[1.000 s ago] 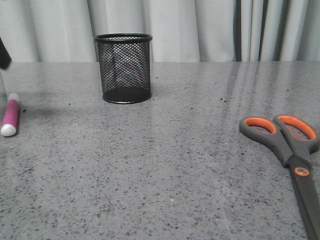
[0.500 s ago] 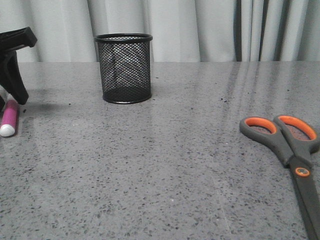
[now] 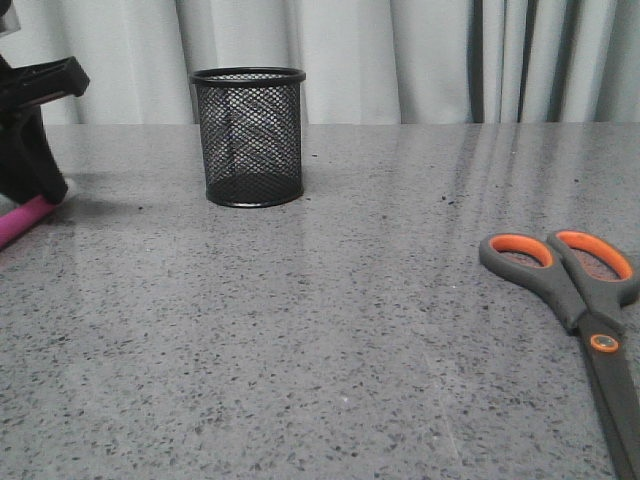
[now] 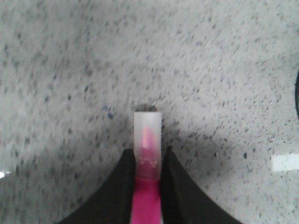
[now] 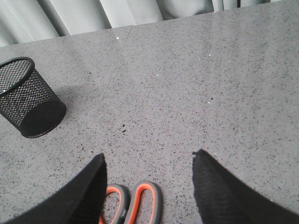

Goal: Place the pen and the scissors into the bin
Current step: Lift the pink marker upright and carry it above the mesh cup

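On the grey counter (image 3: 330, 300), the left pincer (image 4: 147, 164) is gripping the pen (image 3: 22, 221) at nine o'clock, the bin (image 3: 249, 136) is standing upright near eleven o'clock, and the right pincer (image 5: 148, 165) is hanging wide apart over the scissors (image 3: 580, 310) lying at four o'clock.

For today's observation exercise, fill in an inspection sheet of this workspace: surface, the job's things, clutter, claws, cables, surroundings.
Surface: grey speckled table, glossy.
Job's things: pen at far left, gripped; scissors flat at right, blades closed; bin upright at the back, nothing visible inside.
Clutter: nothing seen.
Claws: left claw shut on the pen just below its cap; right claw open, poised above the scissors' handles.
Cables: nothing seen.
Surroundings: pale curtain behind the table.
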Robot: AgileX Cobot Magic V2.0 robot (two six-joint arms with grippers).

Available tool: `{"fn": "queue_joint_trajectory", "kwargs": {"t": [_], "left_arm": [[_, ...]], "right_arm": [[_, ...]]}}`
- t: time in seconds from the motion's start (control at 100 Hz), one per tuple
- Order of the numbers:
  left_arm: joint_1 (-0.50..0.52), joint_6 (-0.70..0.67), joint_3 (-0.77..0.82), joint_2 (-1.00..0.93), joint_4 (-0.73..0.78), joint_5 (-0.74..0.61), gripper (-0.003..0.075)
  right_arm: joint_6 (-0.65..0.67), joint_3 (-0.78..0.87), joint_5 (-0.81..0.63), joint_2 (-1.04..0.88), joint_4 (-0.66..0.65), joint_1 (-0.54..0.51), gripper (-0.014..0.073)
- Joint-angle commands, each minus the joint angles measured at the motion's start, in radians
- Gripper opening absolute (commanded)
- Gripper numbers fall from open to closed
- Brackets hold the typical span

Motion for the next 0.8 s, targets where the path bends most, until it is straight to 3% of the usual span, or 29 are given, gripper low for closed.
{"fn": "queue_joint_trajectory", "kwargs": {"t": [0.0,0.06,0.15,0.3,0.4,0.49,0.64,0.79], "left_arm": [[-0.010,0.153,-0.043,-0.099,-0.158,-0.167,-0.0019],[-0.024,0.322,-0.058,-0.163,-0.337,-0.299,-0.0018],[-0.074,0.644,-0.078,-0.223,-0.751,-0.465,-0.0018],[-0.195,1.267,-0.099,-0.210,-1.262,-0.494,-0.0018],[-0.254,1.521,-0.099,-0.165,-1.489,-0.501,-0.0018],[-0.277,1.534,-0.111,-0.110,-1.490,-0.492,-0.0018],[-0.279,1.549,-0.146,-0.020,-1.490,-0.351,-0.0019],[-0.279,1.561,-0.199,0.042,-1.490,-0.325,-0.0019]], "right_arm": [[0.000,-0.036,-0.066,0.002,-0.002,0.001,0.0369],[0.000,-0.036,-0.066,0.002,-0.002,0.001,0.0369],[0.000,-0.036,-0.070,0.004,-0.002,0.001,0.0369],[0.000,-0.036,-0.084,0.033,-0.002,0.001,0.0369],[0.000,-0.036,-0.086,0.060,-0.002,0.001,0.0369],[0.000,-0.036,-0.086,0.082,-0.002,0.001,0.0369],[0.000,-0.036,-0.086,0.095,-0.001,0.001,0.0369],[0.000,-0.036,-0.086,0.095,-0.001,0.001,0.0369]]}}
